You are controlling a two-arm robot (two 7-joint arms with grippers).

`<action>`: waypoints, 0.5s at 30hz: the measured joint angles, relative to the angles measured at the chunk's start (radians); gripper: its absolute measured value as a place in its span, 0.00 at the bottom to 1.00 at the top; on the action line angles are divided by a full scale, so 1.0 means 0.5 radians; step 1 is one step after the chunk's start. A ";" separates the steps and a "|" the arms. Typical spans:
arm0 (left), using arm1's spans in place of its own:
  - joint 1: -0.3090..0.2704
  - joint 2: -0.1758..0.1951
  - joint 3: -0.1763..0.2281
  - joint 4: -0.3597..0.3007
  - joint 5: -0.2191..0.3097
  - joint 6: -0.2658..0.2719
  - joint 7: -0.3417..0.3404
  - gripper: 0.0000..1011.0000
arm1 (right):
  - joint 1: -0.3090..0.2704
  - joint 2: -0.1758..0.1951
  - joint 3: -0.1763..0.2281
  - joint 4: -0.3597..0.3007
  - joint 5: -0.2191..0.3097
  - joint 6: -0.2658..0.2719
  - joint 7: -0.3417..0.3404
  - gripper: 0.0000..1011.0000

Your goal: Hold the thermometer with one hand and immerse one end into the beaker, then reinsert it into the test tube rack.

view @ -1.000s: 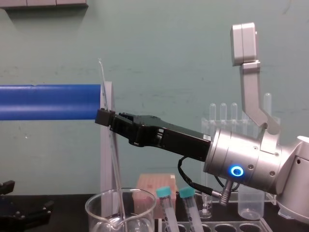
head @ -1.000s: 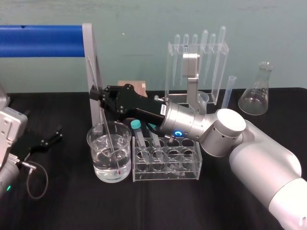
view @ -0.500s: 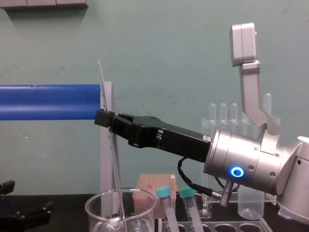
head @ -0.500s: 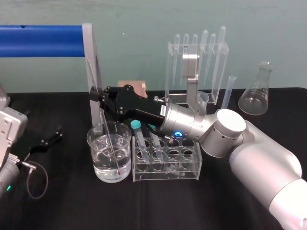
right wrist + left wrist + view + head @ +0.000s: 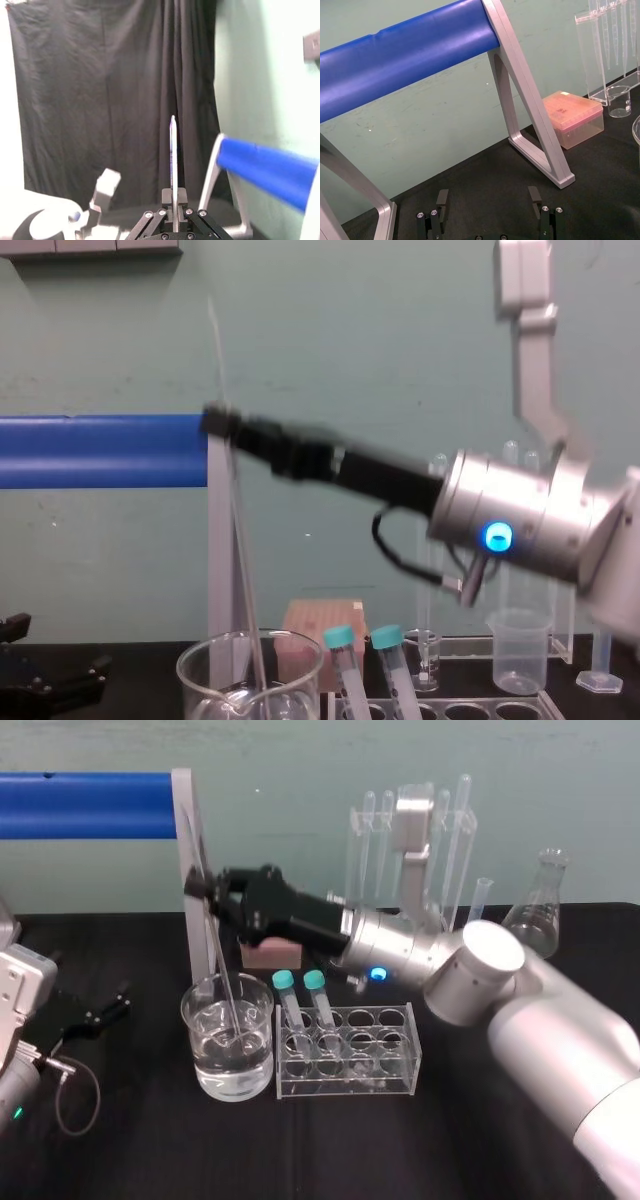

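Over the black worktop [image 5: 150, 1140], the right end effector [image 5: 203, 896] pinches the thermometer [image 5: 222, 975], tip inside the beaker [image 5: 190, 1020], so dipping looks done; next, lift clear and steer into a free rack [image 5: 400, 1075] hole; left end effector [image 5: 488, 191] idles, fingers apart.

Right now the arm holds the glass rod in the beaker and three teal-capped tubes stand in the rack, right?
Two tubes, not three, stand in the rack, per the head view; the right gripper does hold the rod in the beaker.
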 joint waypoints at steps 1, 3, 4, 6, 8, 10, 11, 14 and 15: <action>0.000 0.000 0.000 0.000 0.000 0.000 0.000 1.00 | 0.007 0.010 0.005 -0.031 0.006 0.008 0.000 0.05; 0.000 0.000 0.000 0.000 0.000 0.000 0.000 1.00 | 0.028 0.046 0.025 -0.143 0.035 0.040 -0.005 0.05; 0.000 0.000 0.000 0.000 0.000 0.000 0.000 1.00 | 0.028 0.046 0.025 -0.143 0.035 0.040 -0.005 0.05; 0.000 0.000 0.000 0.000 0.000 0.000 0.000 1.00 | 0.049 0.101 0.064 -0.296 0.084 0.085 -0.034 0.05; 0.000 0.000 0.000 0.000 0.000 0.000 0.000 1.00 | 0.057 0.141 0.091 -0.383 0.101 0.099 -0.062 0.05; 0.000 0.000 0.000 0.000 0.000 0.000 0.000 1.00 | 0.062 0.206 0.137 -0.493 0.117 0.109 -0.116 0.05; 0.000 0.000 0.000 0.000 0.000 0.000 0.000 1.00 | 0.061 0.230 0.153 -0.528 0.121 0.109 -0.136 0.05; 0.000 0.000 0.000 0.000 0.000 0.000 0.000 1.00 | 0.033 0.340 0.224 -0.665 0.120 0.094 -0.233 0.05; 0.000 0.000 0.000 0.000 0.000 0.000 0.000 1.00 | 0.021 0.370 0.241 -0.698 0.117 0.090 -0.259 0.05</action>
